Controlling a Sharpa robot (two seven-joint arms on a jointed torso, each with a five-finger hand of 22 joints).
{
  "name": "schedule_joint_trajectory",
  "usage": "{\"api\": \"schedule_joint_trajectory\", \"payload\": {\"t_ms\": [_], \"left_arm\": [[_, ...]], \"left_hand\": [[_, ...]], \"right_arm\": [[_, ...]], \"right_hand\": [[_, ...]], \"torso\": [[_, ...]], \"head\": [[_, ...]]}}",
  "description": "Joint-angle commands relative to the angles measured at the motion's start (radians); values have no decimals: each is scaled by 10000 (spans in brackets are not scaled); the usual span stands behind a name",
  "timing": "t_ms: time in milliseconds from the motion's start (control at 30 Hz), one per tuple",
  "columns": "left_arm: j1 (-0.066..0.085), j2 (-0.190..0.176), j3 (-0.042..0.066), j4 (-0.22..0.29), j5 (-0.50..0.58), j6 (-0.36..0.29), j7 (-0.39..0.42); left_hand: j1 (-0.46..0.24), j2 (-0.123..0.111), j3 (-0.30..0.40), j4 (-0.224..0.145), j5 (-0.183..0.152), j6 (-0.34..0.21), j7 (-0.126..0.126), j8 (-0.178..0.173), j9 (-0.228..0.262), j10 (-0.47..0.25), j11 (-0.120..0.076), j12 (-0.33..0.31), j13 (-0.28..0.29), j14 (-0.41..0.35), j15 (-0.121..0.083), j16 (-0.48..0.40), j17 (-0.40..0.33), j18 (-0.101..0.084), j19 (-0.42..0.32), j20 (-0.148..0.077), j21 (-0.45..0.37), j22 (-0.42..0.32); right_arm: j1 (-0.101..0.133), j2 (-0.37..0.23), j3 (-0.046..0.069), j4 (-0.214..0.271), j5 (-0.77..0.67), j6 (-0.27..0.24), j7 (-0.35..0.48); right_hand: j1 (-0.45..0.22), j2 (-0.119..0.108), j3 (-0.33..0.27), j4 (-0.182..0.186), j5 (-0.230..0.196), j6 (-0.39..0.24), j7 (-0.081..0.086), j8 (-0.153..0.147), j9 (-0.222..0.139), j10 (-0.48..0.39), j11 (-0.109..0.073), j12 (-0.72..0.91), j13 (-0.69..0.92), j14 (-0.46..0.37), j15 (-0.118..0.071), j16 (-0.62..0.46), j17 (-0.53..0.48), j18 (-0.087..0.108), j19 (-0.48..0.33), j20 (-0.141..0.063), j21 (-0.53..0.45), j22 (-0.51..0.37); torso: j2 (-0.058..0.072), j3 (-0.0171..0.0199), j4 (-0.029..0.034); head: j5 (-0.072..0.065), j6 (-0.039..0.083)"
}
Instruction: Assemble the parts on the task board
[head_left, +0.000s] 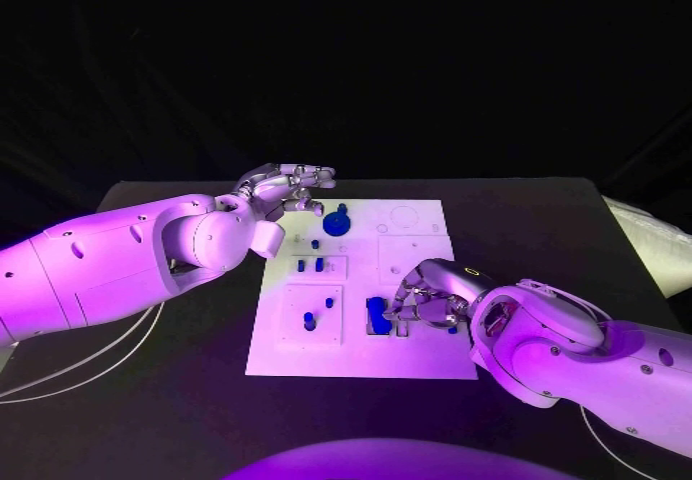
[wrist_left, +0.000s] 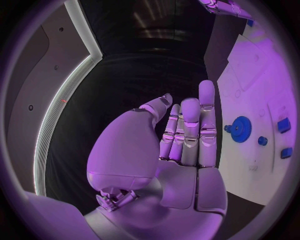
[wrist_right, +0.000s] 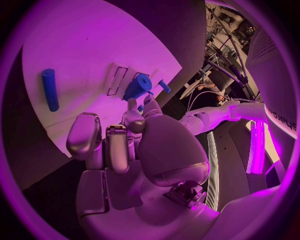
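The white task board (head_left: 361, 350) lies mid-table. A blue gear (head_left: 336, 222) (wrist_left: 240, 129) sits near its far edge, with small blue parts (head_left: 310, 265) (wrist_left: 283, 125) nearer. My left hand (head_left: 289, 186) (wrist_left: 187, 140) hovers over the board's far left corner beside the gear, fingers straight and holding nothing. My right hand (head_left: 426, 303) (wrist_right: 125, 145) is over the board's near right part with its fingers curled. Its fingertips (wrist_right: 131, 106) are against a larger blue part (head_left: 378, 315) (wrist_right: 137, 88). Whether they grip it is hidden. A blue cylinder (wrist_right: 49, 89) lies on the board.
A small blue peg (head_left: 307, 320) and another (head_left: 329, 300) stand in the board's near left section. Black tabletop (head_left: 173, 400) surrounds the board, with cables (head_left: 87, 365) trailing at the left. A pale object (head_left: 649, 245) sits at the table's right edge.
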Motion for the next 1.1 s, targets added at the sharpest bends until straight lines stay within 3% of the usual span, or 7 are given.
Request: {"api": "schedule_joint_trajectory", "payload": {"t_ms": [33, 267, 567, 1100], "left_arm": [[1, 21, 3, 23, -31, 192, 28], [1, 33, 2, 23, -33, 180, 22], [1, 32, 2, 21, -34, 161, 11], [1, 18, 2, 15, -35, 176, -18]], "left_hand": [[47, 4, -13, -51, 8, -71, -19, 35, 7, -45, 9, 59, -10, -39, 0, 34, -9, 95, -8, 47, -32, -14], [47, 4, -13, -51, 8, -71, -19, 35, 7, -45, 9, 59, -10, -39, 0, 34, -9, 95, -8, 47, -32, -14], [47, 4, -13, -51, 8, -71, -19, 35, 7, -45, 9, 59, -10, -39, 0, 34, -9, 95, -8, 47, -32, -14], [38, 16, -16, -44, 11, -103, -14, 59, 4, -80, 15, 80, -20, -48, 6, 36, -29, 93, -12, 51, -35, -19]], "right_arm": [[-14, 13, 0, 20, 149, 314, 234], [-16, 126, 0, -95, 154, 381, 236], [-57, 415, -7, -283, 20, 930, 189], [-134, 486, -8, -304, -401, -98, 256]], "right_hand": [[148, 55, -5, -99, -108, 82, -7, 49, 16, 79, -27, 54, 41, 693, -101, 48, 622, -106, 40, -18, 64, 22], [358, 234, 137, -235, -334, 101, -27, 19, 14, 107, -44, 64, 103, 697, -115, 73, 671, -110, 42, -32, 83, 57], [762, 380, 454, -578, -745, 171, -83, -18, 12, 218, -91, 206, 318, 729, -149, 192, 886, -118, 49, -61, 116, 119], [805, 401, 565, -677, -948, 222, -87, -42, 9, 280, -98, 247, 402, 742, -157, 241, 976, -132, 72, -73, 156, 200]], "torso": [[6, -6, 6], [2, -9, 12], [-2, -5, -5], [-7, -2, 2]], "head": [[11, -14], [11, -42], [26, -87], [40, -117]]}}
